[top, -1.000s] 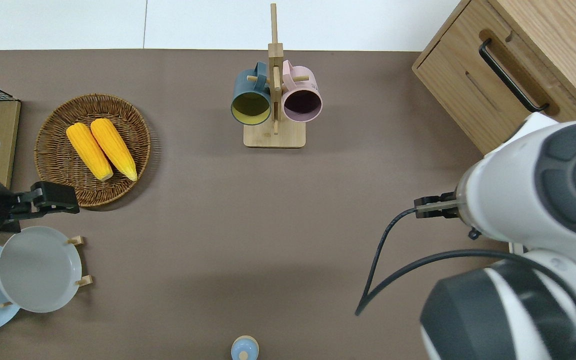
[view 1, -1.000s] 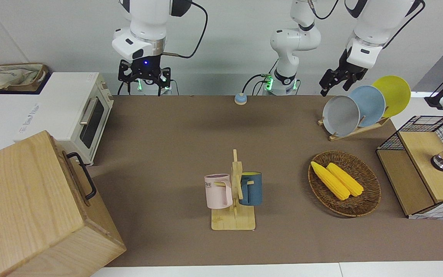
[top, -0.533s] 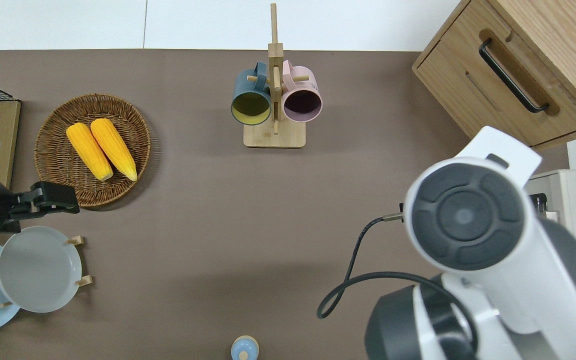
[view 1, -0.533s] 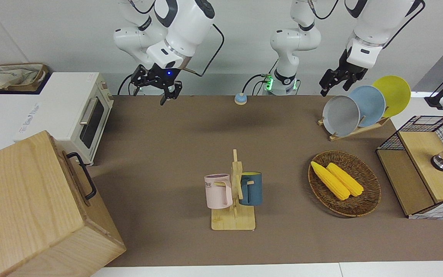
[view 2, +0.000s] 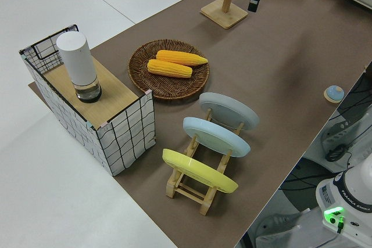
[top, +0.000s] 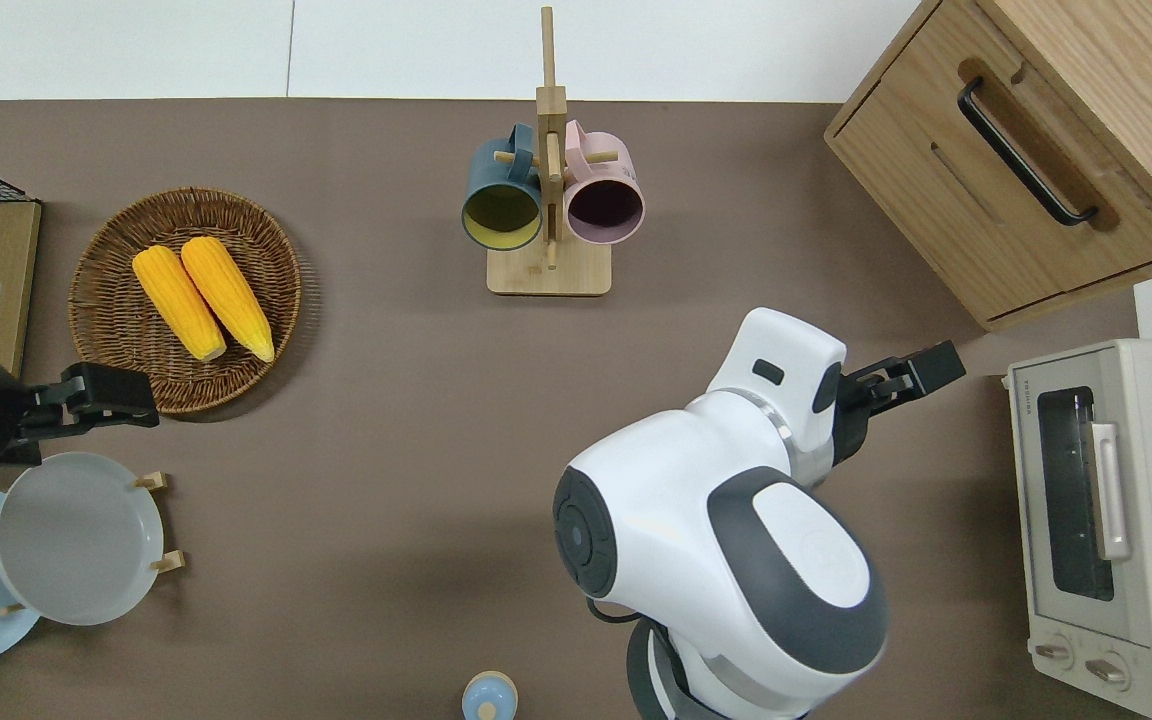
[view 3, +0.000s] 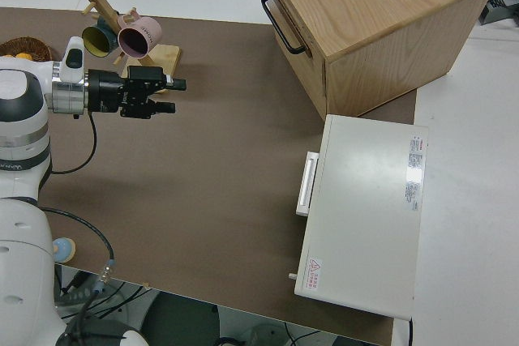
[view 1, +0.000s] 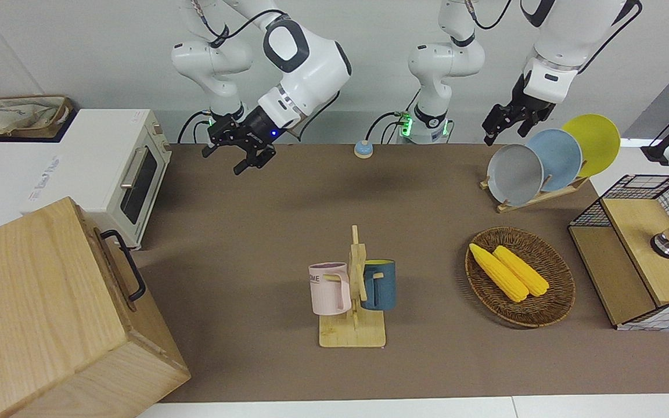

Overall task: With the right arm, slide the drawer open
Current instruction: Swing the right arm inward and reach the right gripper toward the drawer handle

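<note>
I see the drawer (top: 1011, 190), wide, light wood, shut flat in the big cabinet (view 1: 38, 313), with a black bar handle (top: 1024, 152) on its front. It sits farther from the robots than my right gripper (top: 921, 372), well apart from it. The right gripper hangs over bare brown table (top: 416, 420), near the white toaster oven (top: 1106, 520). Its fingers are spread and hold nothing. The left arm is parked.

**Your two white Franka arms**

You are looking at a right arm (top: 726, 520) wearing glossy white shells with dark grey joint caps, trailing a black cable, glowing blue above its black gripper (view 1: 241, 155). The left arm (view 1: 549, 64) is matching it.
</note>
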